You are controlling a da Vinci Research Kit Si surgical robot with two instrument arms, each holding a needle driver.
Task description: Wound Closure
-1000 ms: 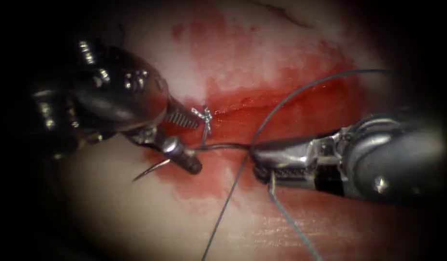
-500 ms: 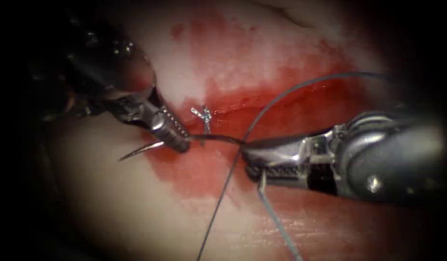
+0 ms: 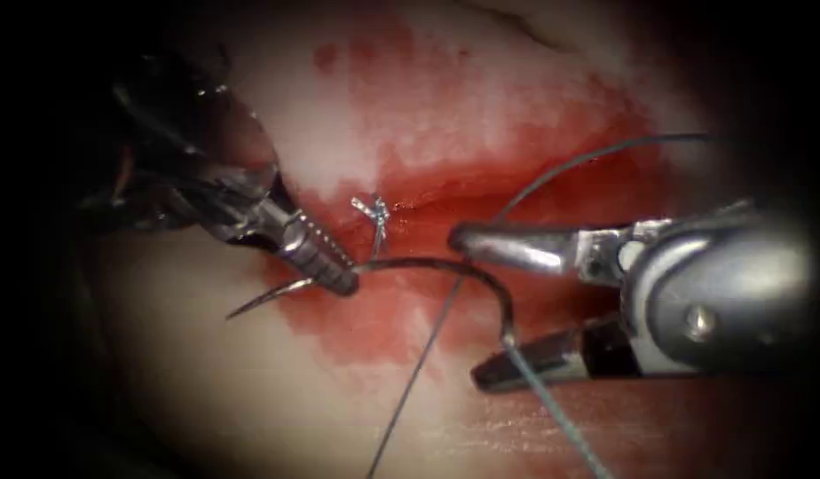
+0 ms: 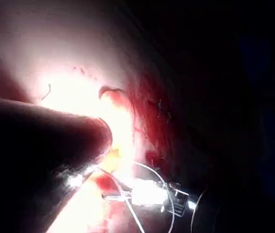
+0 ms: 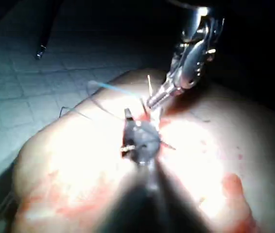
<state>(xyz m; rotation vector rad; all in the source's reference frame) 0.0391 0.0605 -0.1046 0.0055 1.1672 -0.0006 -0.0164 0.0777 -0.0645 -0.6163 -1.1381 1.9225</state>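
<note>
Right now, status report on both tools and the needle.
Left tool shut on needle partway back from its tip. Right tool open, empty. Thread crosses under the needle.

A practice bench in a lab: a slab of tissue (image 5: 79, 170) lies on a gridded mat (image 5: 25, 77), no patient.

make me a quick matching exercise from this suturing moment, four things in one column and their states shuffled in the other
Things:
1. left end effector
2. right end effector
3. needle
4. knot

States:
A. open, holding nothing
B. tied on the cut, short ends sticking up
C. shut on the needle partway back from its tip
D. curved, out of the tissue, thread trailing from its end

Pairs: 1-C, 2-A, 3-D, 4-B
</note>
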